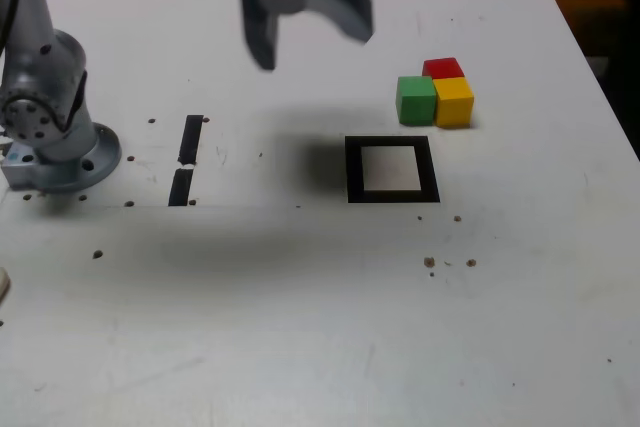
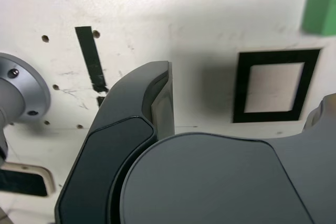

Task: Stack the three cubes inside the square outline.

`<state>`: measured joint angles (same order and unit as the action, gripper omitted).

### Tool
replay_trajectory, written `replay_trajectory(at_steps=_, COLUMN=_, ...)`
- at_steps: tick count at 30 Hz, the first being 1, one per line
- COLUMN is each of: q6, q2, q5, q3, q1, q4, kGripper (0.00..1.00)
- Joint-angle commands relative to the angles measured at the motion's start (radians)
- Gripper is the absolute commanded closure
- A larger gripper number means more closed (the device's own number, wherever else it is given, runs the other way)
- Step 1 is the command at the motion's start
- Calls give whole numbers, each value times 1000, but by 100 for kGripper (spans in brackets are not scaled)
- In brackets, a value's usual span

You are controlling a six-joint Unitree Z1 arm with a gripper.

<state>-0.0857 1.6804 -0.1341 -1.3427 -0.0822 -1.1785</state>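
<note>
We view a pale tabletop (image 1: 250, 347) whose right edge slants outward toward the camera at the exterior view's right. The three cubes stand well inside that edge, with bare surface between. Open surface also spreads in front of the square outline (image 1: 356, 169), and between it and the two black strips (image 1: 191, 139) toward the exterior view's left. Beyond the strips we see the round arm base (image 1: 80, 167).

The gripper (image 1: 318, 52) hangs above the table, its fingers spread wide; we see nothing between them in the exterior view.

The green cube (image 1: 416, 101) and the yellow cube (image 1: 454, 103) sit side by side, with the red cube (image 1: 443, 68) behind them, all close together just beyond the outline's far side. We cannot tell whether every face touches. Each is matte, plain and solid in colour. The square outline lies flat, a thick black frame around a pale centre, with no cube inside.
</note>
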Motion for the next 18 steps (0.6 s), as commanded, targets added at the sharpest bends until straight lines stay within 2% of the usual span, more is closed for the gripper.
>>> replay_trajectory(at_steps=1, q6=8, q2=43, q5=-6, q3=-66, q1=-31, q4=-17, kGripper=2)
replay_trajectory(at_steps=3, q6=18, q2=91, q5=-2, q3=-116, q1=-63, q4=-43, kGripper=2)
replay_trajectory(at_steps=10, q6=35, q2=229, q5=51, q3=-321, q1=-126, q4=-148, kGripper=3)
replay_trajectory(at_steps=14, q6=20, q2=312, q5=54, q3=-445, q1=-150, q4=-199, kGripper=2)
replay_trajectory(at_steps=18, q6=0, q2=383, q5=51, q3=-529, q1=-158, q4=-215, kGripper=2)
